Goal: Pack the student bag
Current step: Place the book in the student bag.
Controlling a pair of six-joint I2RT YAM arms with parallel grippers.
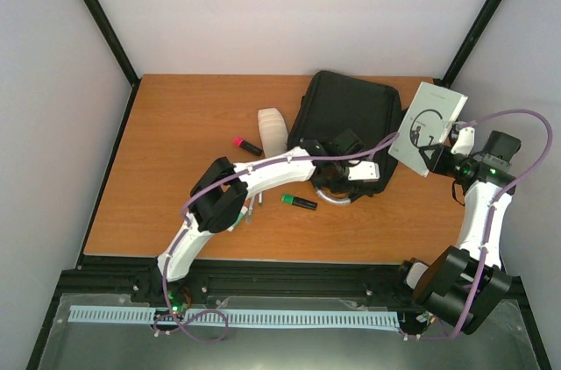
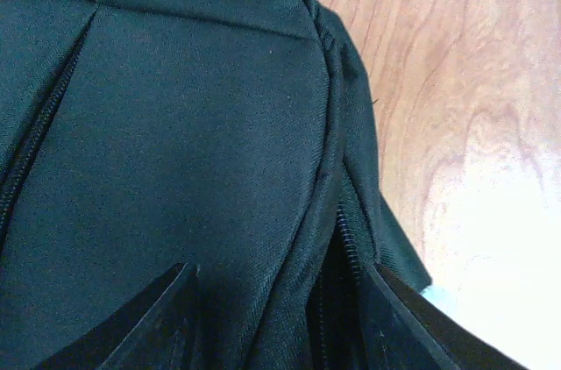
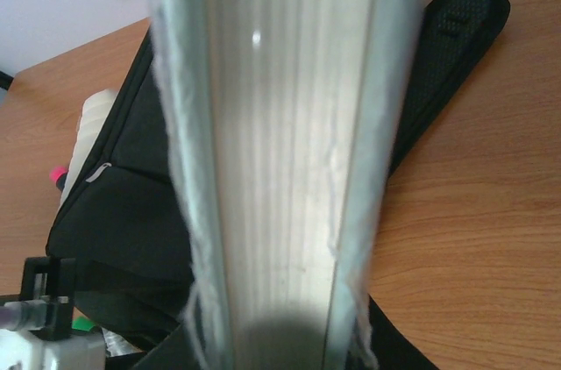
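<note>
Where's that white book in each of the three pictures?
Top external: white book at the right, by the student bag's right edge.
Left wrist: not in it.
Right wrist: its page edge fills the middle, top to bottom.
Shared landmark: the student bag, in all three.

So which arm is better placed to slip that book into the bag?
The right: its tool grips the white book, raised just beside the student bag. The left tool straddles the bag's zipped edge and carries nothing.
</note>
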